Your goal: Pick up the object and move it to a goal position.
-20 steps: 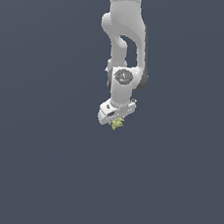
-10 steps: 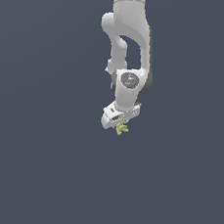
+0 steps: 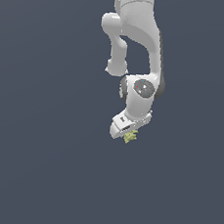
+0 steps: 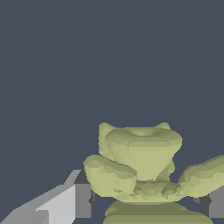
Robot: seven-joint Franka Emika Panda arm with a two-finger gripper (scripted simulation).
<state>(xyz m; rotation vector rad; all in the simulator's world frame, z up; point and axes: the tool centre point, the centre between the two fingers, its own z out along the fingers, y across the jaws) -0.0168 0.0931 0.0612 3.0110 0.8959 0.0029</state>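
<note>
Claw clamped on yellow-green object, plain dark backdrop around

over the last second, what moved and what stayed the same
The gripper drifted toward the exterior view's right and slightly lower, carrying the yellow-green object with it, and the wrist came down with it. The object stayed clamped between the fingers throughout; nothing was released.
</note>
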